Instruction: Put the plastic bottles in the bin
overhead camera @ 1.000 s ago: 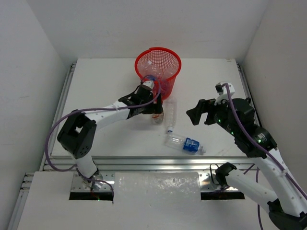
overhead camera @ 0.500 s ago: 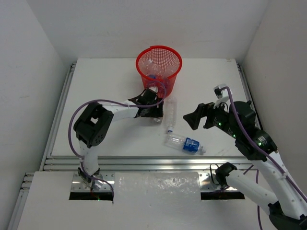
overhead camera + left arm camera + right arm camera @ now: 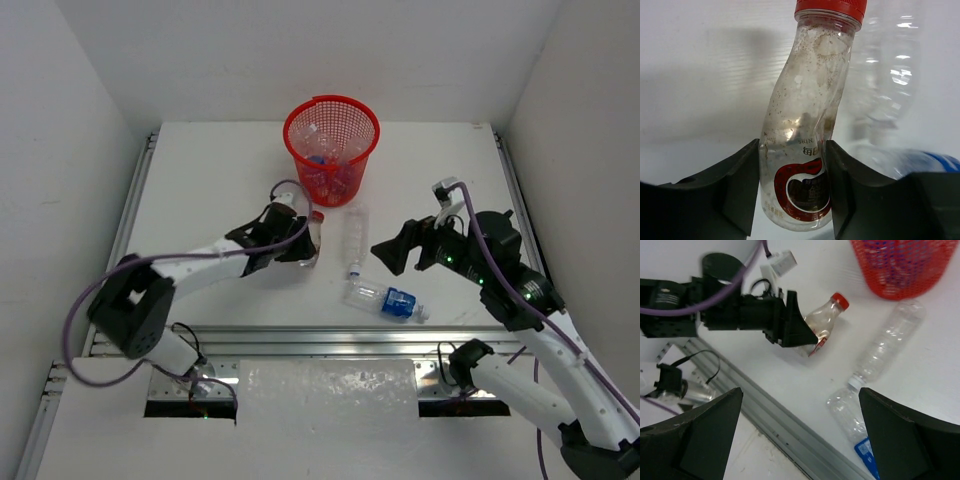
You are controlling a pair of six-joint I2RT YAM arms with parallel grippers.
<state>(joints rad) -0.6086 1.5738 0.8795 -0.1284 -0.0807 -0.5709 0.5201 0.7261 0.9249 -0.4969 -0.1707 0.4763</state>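
A few bottles [image 3: 325, 176] are in the bin [image 3: 352, 180] by the table's [image 3: 200, 170] far edge, the left gripper [image 3: 303, 245] pinches a red-capped bottle [image 3: 805, 125] mid-table, the right gripper [image 3: 393, 254] gapes empty, and a clear bottle [image 3: 355, 235] and a blue-label bottle [image 3: 386, 299] lie loose.

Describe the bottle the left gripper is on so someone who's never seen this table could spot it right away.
Three bottles lie just in front of the red mesh basket at the far side of the table. The leftmost bottle, pinched by the left gripper, is the one. Only it has a red cap and red label; the unlabelled bottle beside it and the blue-labelled bottle do not.
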